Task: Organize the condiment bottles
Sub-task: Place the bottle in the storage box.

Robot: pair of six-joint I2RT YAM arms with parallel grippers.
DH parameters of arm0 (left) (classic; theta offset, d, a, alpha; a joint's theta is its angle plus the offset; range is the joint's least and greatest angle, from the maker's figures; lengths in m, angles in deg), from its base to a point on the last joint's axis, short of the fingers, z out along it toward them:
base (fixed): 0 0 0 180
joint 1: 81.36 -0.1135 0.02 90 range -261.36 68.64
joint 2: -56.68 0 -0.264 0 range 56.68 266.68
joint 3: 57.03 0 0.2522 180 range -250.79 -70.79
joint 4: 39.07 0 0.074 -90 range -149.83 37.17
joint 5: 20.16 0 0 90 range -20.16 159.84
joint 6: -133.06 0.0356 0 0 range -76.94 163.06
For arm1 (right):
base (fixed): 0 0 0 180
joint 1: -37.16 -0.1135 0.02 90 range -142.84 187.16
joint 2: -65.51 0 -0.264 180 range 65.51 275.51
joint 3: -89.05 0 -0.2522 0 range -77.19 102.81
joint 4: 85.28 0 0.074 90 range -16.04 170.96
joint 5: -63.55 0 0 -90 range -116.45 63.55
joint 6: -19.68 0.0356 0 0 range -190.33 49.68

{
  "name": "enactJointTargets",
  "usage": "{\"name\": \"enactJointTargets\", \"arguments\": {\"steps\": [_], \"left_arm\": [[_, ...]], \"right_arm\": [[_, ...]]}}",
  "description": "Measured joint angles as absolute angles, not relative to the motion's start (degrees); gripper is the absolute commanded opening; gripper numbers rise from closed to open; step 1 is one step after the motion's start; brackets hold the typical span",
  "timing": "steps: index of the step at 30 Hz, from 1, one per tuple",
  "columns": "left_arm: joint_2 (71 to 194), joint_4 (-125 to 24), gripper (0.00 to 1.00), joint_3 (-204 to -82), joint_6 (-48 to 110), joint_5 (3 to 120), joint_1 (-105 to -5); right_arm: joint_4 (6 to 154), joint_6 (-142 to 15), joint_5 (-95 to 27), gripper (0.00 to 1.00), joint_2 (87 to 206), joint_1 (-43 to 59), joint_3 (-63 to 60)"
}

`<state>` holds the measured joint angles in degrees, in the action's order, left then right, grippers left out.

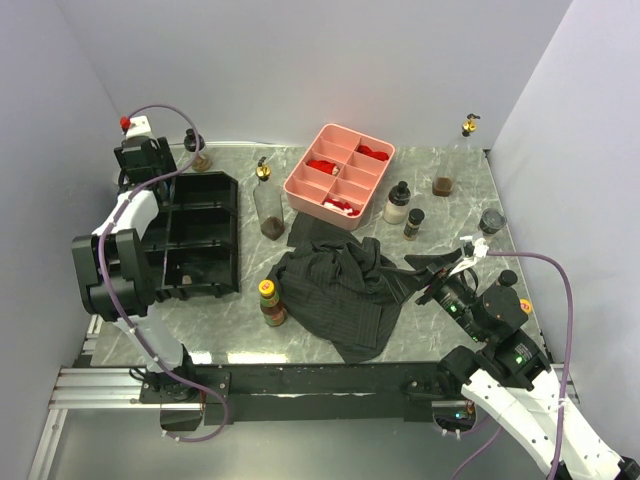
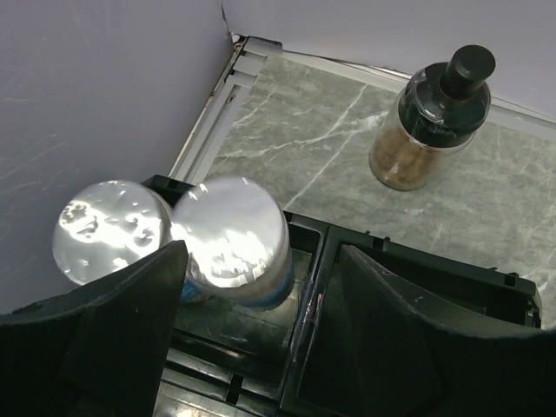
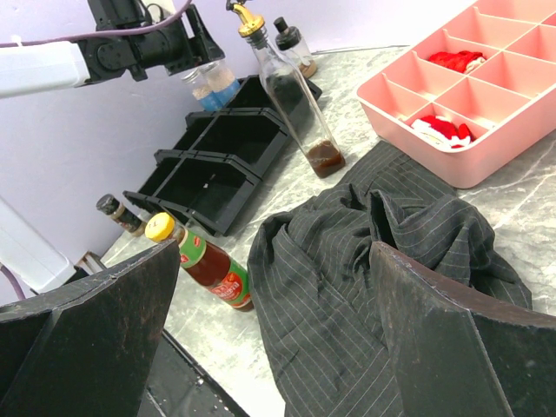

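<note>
Two silver-lidded jars stand side by side in the back-left compartment of the black divided tray. My left gripper hangs over them, open; the right-hand jar is against its left finger, with a gap to the other finger. My right gripper stands open above the dark striped cloth, with nothing in it. Loose bottles: a black-capped jar, a tall gold-spouted bottle, a yellow-capped red sauce bottle, and several small ones at the right.
A pink divided tray with red pieces sits at the back centre. The cloth lies crumpled in front of it. A small dark-capped bottle stands beside the black tray's near-left side. White walls close in on the left, back and right.
</note>
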<state>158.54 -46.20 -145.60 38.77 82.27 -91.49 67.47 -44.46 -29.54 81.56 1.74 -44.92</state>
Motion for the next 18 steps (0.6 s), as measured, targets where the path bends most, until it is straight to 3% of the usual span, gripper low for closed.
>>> {"name": "enactJointTargets", "arguments": {"steps": [9,14,16,18], "left_arm": [[157.3,-46.2,0.8,-145.7,38.1,82.3,-91.4],[155.7,-48.0,0.9,-148.6,36.2,78.6,-91.4],[155.7,-48.8,0.99,-151.2,35.1,76.5,-91.4],[155.7,-49.9,0.96,-153.9,33.8,74.2,-91.4]], "right_arm": [[67.5,-44.5,-29.6,0.98,81.5,1.7,-45.0],[67.5,-44.5,-29.8,0.98,81.5,1.7,-45.1],[67.5,-44.5,-29.9,0.98,81.5,1.7,-45.2],[67.6,-44.5,-30.0,0.98,81.5,1.7,-45.4]]}}
